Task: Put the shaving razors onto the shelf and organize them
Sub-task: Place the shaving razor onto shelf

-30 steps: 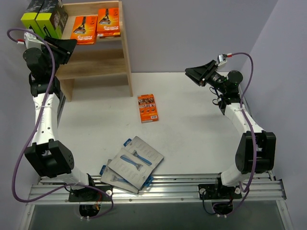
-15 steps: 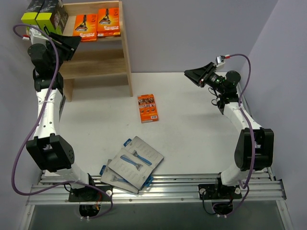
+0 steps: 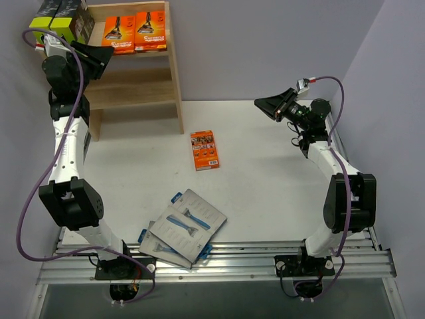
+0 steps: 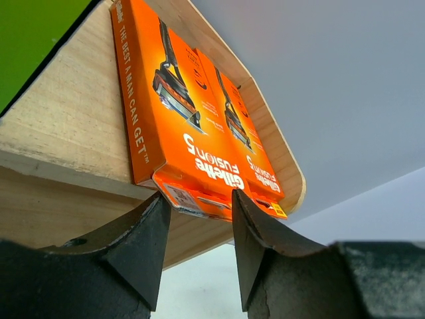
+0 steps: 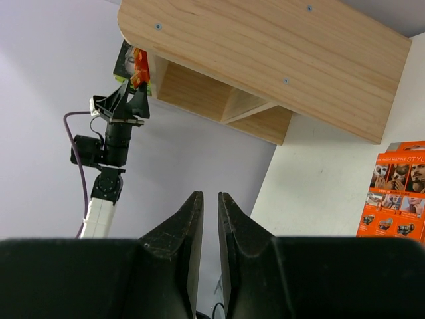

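Note:
The wooden shelf [image 3: 174, 73] stands at the table's far left. Two orange razor packs lie side by side on its top tier. My left gripper [image 3: 101, 55] is at the tier's front edge, part-open against the near end of the left orange pack [image 4: 172, 119], one fingertip at each side of its tab. The other orange pack [image 4: 249, 149] lies against it. Black boxes with lime-green sides [image 3: 58, 18] sit at the top left. A third orange pack [image 3: 204, 149] lies mid-table. Grey razor cards [image 3: 192, 219] overlap near the front. My right gripper [image 3: 260, 104] hovers at the far right, fingers almost together, holding nothing.
The shelf's lower tier [image 3: 133, 93] holds nothing visible. In the right wrist view the shelf's side panel [image 5: 265, 46] fills the top, and the loose orange pack [image 5: 400, 193] lies at the right edge. The metal rail [image 3: 219, 262] runs along the near edge.
My left gripper went further in, setting the orange pack straight beside the other on the top tier. My right gripper's fingers closed to a thin slit.

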Tool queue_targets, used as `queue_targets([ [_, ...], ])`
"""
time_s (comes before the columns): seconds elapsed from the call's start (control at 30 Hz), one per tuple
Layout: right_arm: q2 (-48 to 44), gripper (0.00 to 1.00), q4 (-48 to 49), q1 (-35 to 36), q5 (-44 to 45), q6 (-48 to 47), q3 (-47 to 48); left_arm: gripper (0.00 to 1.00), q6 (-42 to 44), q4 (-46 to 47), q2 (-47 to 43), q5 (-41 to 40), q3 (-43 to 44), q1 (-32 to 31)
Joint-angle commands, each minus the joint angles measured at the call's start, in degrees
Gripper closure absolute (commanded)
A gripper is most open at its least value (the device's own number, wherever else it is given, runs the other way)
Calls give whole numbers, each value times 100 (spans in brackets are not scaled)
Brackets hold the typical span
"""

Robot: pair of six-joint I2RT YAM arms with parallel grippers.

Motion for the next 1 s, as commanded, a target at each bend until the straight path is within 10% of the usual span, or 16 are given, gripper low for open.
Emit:
queue_targets([
  [0.0, 62, 89, 534, -40, -170, 31, 141, 50, -46, 283, 84, 65, 366, -55],
  [0.53, 123, 86, 508, -40, -196, 5, 211, 51, -55, 160, 392, 100, 691, -90],
  [0.97, -123, 30, -177, -32, -143, -408, 246, 43, -99, 177, 278, 285, 665, -73],
])
